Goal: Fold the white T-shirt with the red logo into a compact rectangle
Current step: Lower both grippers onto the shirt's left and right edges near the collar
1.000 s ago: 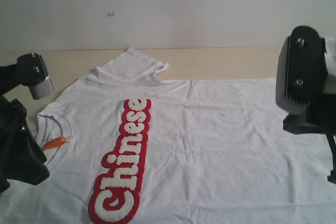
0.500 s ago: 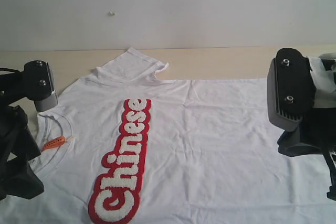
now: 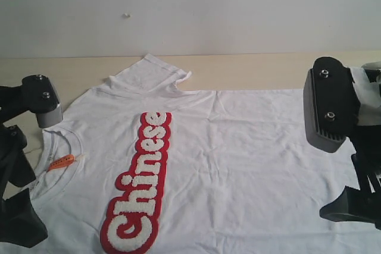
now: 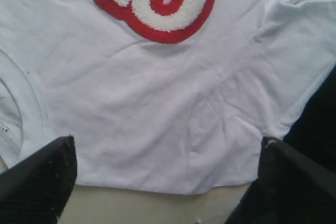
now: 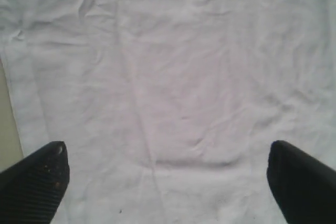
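Jaws of left gripper and right gripper stand wide apart above the flat white T-shirt

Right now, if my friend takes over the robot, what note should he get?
Left end effector: open, empty, over the white T-shirt's edge near the collar.
Right end effector: open, empty, over plain fabric at the shirt's other end.
Shirt lies flat on the table, red logo facing up.
Done: spread out only; no fold shows.
Left: every fold into the compact rectangle.
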{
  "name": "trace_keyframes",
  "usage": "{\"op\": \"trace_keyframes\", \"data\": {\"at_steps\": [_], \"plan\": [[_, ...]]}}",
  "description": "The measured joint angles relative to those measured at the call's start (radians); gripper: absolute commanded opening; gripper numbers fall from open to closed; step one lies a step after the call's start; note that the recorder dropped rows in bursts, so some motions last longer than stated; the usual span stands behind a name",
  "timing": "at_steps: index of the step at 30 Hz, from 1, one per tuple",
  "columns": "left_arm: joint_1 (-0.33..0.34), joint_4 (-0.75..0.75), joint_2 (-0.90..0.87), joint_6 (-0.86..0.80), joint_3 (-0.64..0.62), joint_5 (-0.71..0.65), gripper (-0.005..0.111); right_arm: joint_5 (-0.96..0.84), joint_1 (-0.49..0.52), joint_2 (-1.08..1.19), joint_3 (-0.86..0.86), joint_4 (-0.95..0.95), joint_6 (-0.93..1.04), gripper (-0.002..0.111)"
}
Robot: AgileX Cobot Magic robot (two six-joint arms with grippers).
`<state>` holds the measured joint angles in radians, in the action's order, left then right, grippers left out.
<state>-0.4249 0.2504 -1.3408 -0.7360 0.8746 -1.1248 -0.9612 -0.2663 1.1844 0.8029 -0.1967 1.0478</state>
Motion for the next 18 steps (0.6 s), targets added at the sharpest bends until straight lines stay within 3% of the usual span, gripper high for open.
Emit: {"op": "trace_keyframes", "data": {"at_steps": [9,12,13,18], "plan": [[0.000,0.000,0.000,-0.010,0.000,0.104,0.090,-0.023,0.000,0.000,0.000,0.030,0.103,0.101],[0.000,-0.009,0.000,-0.143,0.000,0.106,0.089,-0.031,0.000,0.008,0.000,0.097,0.108,0.101],[0.000,-0.020,0.000,-0.302,0.000,0.090,0.088,-0.032,0.000,0.017,0.000,0.123,0.110,0.101],[0.000,-0.053,-0.028,-0.512,0.000,0.152,0.086,-0.008,0.000,0.048,0.000,0.144,0.134,0.101]]}}
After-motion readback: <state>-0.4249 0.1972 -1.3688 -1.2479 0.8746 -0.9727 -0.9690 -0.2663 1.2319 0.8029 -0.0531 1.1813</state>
